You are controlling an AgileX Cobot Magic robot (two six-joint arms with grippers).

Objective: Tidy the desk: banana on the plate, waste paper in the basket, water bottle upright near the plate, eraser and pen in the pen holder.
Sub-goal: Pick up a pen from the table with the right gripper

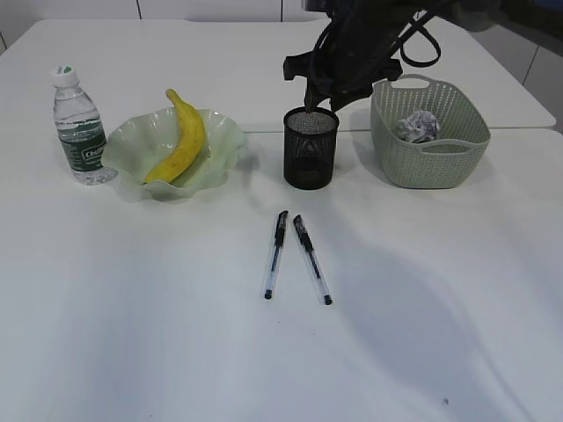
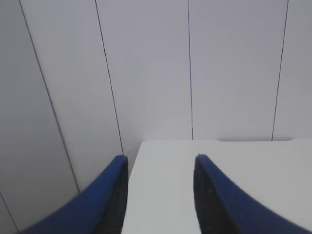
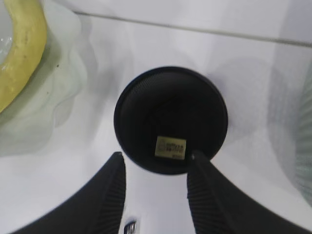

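The banana [image 1: 180, 136] lies in the pale green plate [image 1: 230, 132]. Left of the plate, the water bottle [image 1: 79, 127] stands upright. My right gripper [image 1: 308, 104] hangs just above the black mesh pen holder [image 1: 310, 149]. In the right wrist view this gripper [image 3: 156, 155] is open and empty. The pale yellow eraser [image 3: 170, 147] lies inside the pen holder [image 3: 170, 107]. Two pens [image 1: 275, 253] [image 1: 312, 259] lie on the desk [image 1: 132, 308] in front of the holder. The waste paper [image 1: 418, 126] sits in the basket [image 1: 431, 158]. My left gripper [image 2: 161, 157] is open, raised high and pointing level toward the wall panels, and is out of the exterior view.
The right arm [image 1: 352, 53] reaches in from the top, between the holder and the basket. A seam [image 1: 264, 131] runs across the desk behind the plate and holder. In the right wrist view the banana [image 3: 24, 48] and plate [image 3: 63, 87] lie at the upper left.
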